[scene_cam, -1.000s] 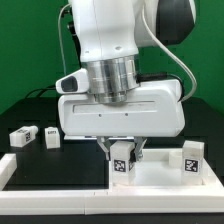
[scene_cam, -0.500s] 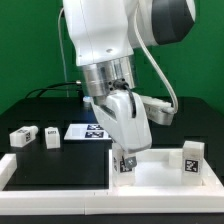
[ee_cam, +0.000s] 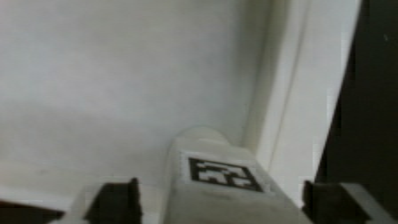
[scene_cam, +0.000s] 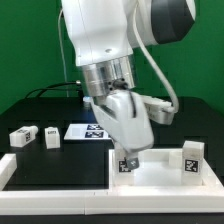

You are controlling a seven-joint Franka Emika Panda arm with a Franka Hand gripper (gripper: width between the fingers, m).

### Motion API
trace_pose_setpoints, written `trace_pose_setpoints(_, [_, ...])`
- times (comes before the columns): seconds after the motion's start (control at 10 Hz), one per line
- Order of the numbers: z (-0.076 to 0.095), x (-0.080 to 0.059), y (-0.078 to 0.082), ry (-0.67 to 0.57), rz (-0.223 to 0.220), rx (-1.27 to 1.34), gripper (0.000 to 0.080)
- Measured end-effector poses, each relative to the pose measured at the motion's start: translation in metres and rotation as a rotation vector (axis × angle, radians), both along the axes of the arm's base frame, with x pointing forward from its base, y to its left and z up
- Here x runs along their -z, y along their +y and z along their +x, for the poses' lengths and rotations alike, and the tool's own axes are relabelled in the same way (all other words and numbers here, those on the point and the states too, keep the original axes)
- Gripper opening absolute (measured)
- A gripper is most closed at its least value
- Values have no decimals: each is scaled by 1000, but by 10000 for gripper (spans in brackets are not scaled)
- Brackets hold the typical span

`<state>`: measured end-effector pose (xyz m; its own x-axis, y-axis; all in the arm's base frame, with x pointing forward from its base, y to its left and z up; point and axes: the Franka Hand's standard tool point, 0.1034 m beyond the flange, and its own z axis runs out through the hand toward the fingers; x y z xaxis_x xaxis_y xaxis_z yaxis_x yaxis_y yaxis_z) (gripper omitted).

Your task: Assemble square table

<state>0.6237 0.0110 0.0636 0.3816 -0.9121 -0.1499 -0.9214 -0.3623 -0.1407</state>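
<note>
On the rimmed white top (scene_cam: 162, 174), a black-tagged leg block (scene_cam: 125, 165).

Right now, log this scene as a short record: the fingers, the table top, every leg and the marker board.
square table top: lies flat, at the exterior view's lower right
first leg: on the square table top, beside its raised rim, tag showing
fingers: open, one on each side of the first leg, with a gap on both sides
second leg: upright on the square table top, toward the exterior view's right
third leg: loose on the black table, at the exterior view's left
fourth leg: loose, beside the third leg
marker board: flat on the black table
</note>
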Motion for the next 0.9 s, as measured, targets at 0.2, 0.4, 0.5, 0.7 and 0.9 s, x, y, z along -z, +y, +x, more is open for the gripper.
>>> trace_pose_setpoints(0.2, [0,-1,-1,-50,-31,-322,634])
trace_pose_setpoints(0.4, [0,-1,-1,-77,-42,-464,647])
trace_pose_setpoints(0.5, [0,-1,-3,-98,-58,-589,648])
trace_pose_setpoints(0.7, [2,-3,-6,-129,-136,-928,648])
trace_pose_setpoints(0.9, [3,-3,-5,-138,-156,-1054,648])
